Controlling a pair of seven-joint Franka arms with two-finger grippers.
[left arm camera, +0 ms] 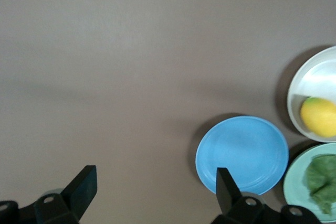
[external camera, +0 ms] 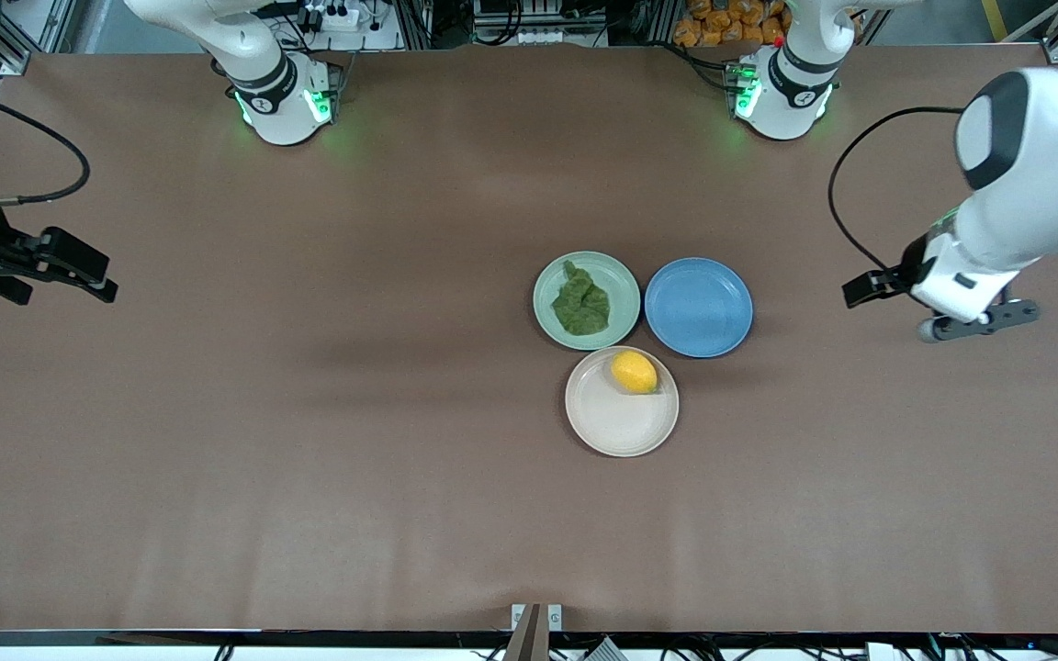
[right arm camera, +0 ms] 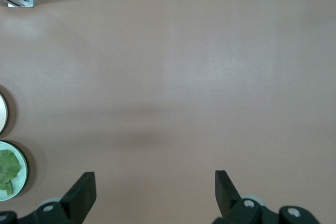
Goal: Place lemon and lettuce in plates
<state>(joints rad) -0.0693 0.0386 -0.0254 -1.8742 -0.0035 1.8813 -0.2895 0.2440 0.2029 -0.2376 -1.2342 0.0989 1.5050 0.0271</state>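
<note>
Three round matte plates cluster mid-counter, rims nearly touching: mint plate point(external camera: 547, 317) holds the wrinkly lettuce point(external camera: 581, 301), beige plate point(external camera: 616, 427), nearer the camera, holds the smooth oval lemon point(external camera: 634, 372) by its rim, blue plate point(external camera: 698, 307) bare beside them. Brown counter point(external camera: 309, 459) otherwise plain. Left gripper point(left arm camera: 152, 190) and right gripper point(right arm camera: 152, 190) both spread wide, holding nothing, moving over the counter's ends.

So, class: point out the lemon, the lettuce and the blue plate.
lemon point(external camera: 634, 372), front view, middle of the fruit.
lettuce point(external camera: 581, 302), front view, centre of the leaf.
blue plate point(external camera: 698, 307), front view, bare centre.
</note>
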